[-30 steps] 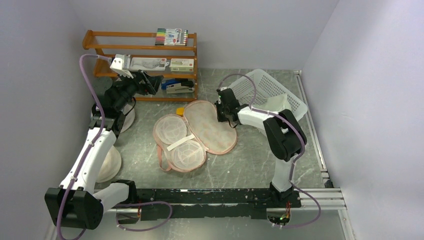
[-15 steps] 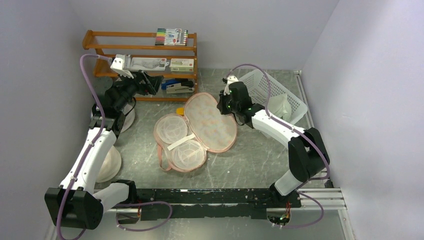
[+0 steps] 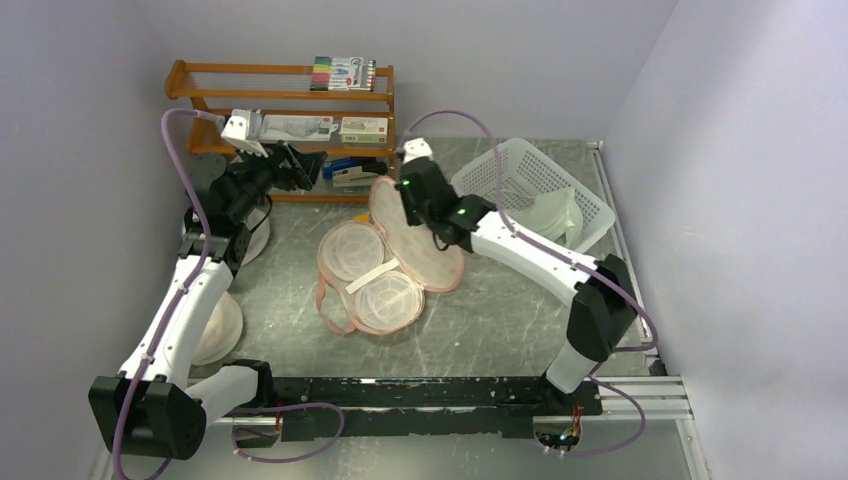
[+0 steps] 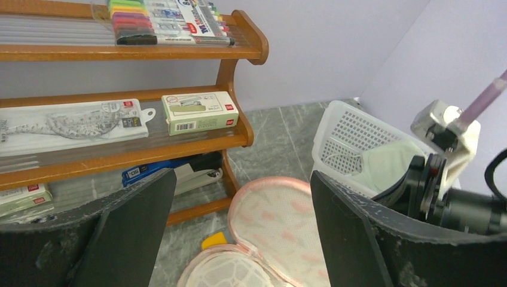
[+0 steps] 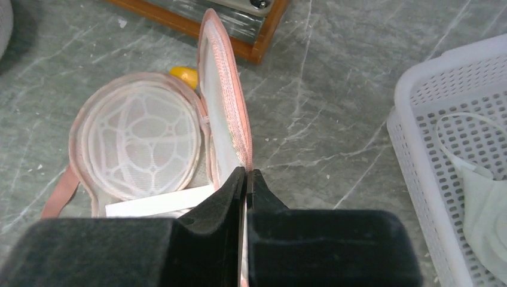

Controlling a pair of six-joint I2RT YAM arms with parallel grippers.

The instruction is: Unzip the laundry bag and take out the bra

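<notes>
The laundry bag (image 3: 425, 262) lies unzipped mid-table, its pink-edged lid lifted on edge. Its base half (image 3: 352, 252) shows two round mesh cups and a white label strip. My right gripper (image 3: 410, 195) is shut on the lid's pink zip edge (image 5: 224, 101), seen between the closed fingertips (image 5: 246, 172); the base (image 5: 140, 134) lies to the left. A white moulded-cup item with a thin strap, apparently the bra (image 3: 555, 212), lies in the basket, also in the right wrist view (image 5: 484, 209). My left gripper (image 3: 300, 165) is open and empty, raised by the shelf (image 4: 242, 179).
A wooden shelf (image 3: 290, 110) with markers, boxes and a stapler stands at the back left. A white plastic basket (image 3: 520, 165) sits at the back right. A small yellow object (image 3: 360, 221) lies by the bag. White round domes (image 3: 215, 325) stand at the left.
My right gripper has swung left and up with the lid's edge, raising the lid from flat to on edge. The bag's base slid slightly right. The left arm has not moved.
</notes>
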